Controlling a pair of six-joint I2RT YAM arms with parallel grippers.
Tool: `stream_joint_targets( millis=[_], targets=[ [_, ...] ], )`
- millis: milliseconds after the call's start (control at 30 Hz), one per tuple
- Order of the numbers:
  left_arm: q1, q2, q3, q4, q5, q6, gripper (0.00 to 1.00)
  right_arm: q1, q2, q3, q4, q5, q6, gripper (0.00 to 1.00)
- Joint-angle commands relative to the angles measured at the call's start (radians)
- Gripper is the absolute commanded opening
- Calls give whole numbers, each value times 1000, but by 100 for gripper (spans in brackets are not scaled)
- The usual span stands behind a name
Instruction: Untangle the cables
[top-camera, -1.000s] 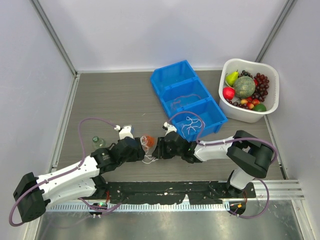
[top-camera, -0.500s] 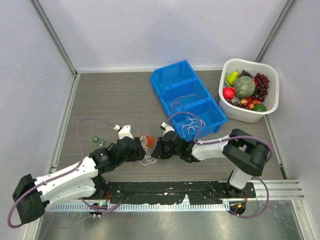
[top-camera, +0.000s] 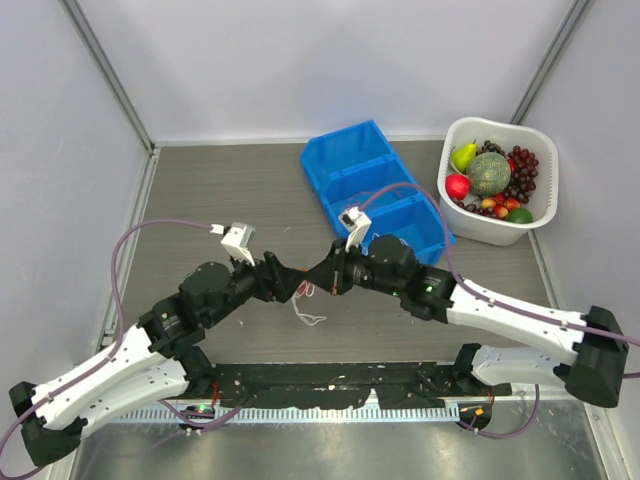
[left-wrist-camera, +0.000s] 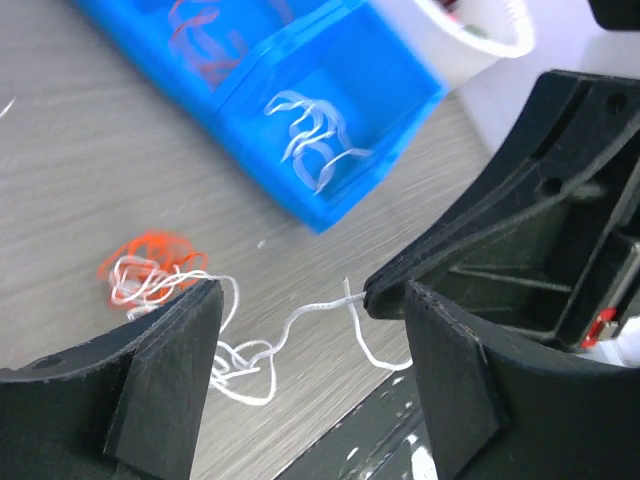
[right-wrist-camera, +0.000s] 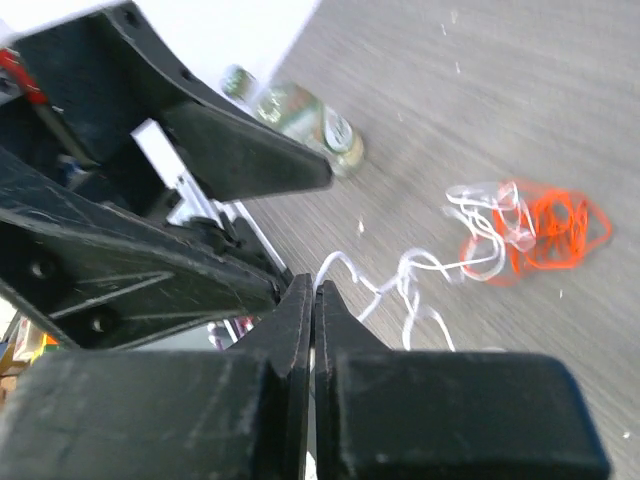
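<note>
- My right hand (right-wrist-camera: 313, 292) has its fingers pressed together on one end of the white cable (left-wrist-camera: 300, 314), drawing that strand clear of the knot.
- My left hand (left-wrist-camera: 312, 295) is spread apart and holds nothing. The slack strand crosses between its fingers, so I judge it is placed for a second grip.
- The orange cable (left-wrist-camera: 148, 262) lies on the table (left-wrist-camera: 60, 180) just past one left fingertip, with white loops wound through it.
- Ahead of the left hand, the blue bin (left-wrist-camera: 330, 205) already holds a loose white cord (left-wrist-camera: 315, 135).
</note>
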Motion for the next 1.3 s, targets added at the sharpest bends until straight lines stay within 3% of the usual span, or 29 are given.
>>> stream_joint_targets(
  millis=[0,133,333,633,733,900,1100,1267],
  targets=[
    [2,-4,54,260,135,175,78,-7,-91,114,-133,28,-119,1],
    [1,51,69,410,214,250,77,-28,-107,208,-171,24,-137,1],
    [2,122,25,574,302,319,66,-48,-90,352,-225,10,-145,1],
    [1,97,-67,651,371,296,61,-63,-70,476,-252,13,-145,1],
    [1,15,-95,631,348,293,64,-66,-65,486,-265,14,-151,1],
    [1,-139,-106,521,258,304,81,-66,-49,470,-257,-1,-145,1],
    [1,-89,-75,487,196,319,81,-65,-32,475,-230,-38,-125,1],
    [1,23,-63,587,81,338,72,-65,-29,487,-231,-49,-113,1]
  ],
)
